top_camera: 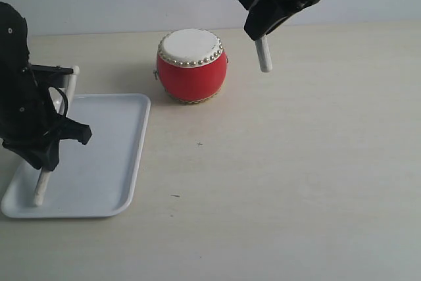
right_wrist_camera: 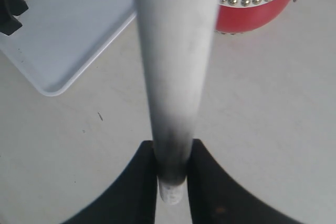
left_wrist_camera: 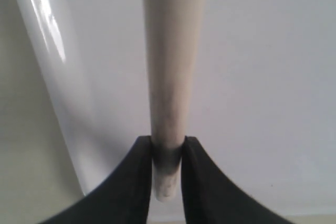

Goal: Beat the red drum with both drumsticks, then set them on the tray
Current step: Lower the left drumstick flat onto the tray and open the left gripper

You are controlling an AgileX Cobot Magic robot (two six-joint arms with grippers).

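Observation:
The red drum [top_camera: 191, 67] with its white skin stands on the table at the back middle; its studded edge [right_wrist_camera: 257, 9] shows in the right wrist view. My left gripper [top_camera: 46, 156] is shut on a pale drumstick [top_camera: 54, 136] [left_wrist_camera: 168, 72], low over the left part of the white tray [top_camera: 112, 156] [left_wrist_camera: 252, 77]. Up at the back right of the drum, my right gripper [top_camera: 266, 21] is shut on the other drumstick [top_camera: 263, 54] [right_wrist_camera: 176, 66], which hangs above the table beside the drum, apart from it.
The tray's corner [right_wrist_camera: 52, 85] and the left arm [right_wrist_camera: 9, 3] show in the right wrist view. Pale tabletop [top_camera: 283, 182] spreads in front of and to the right of the drum. A grey wall runs behind.

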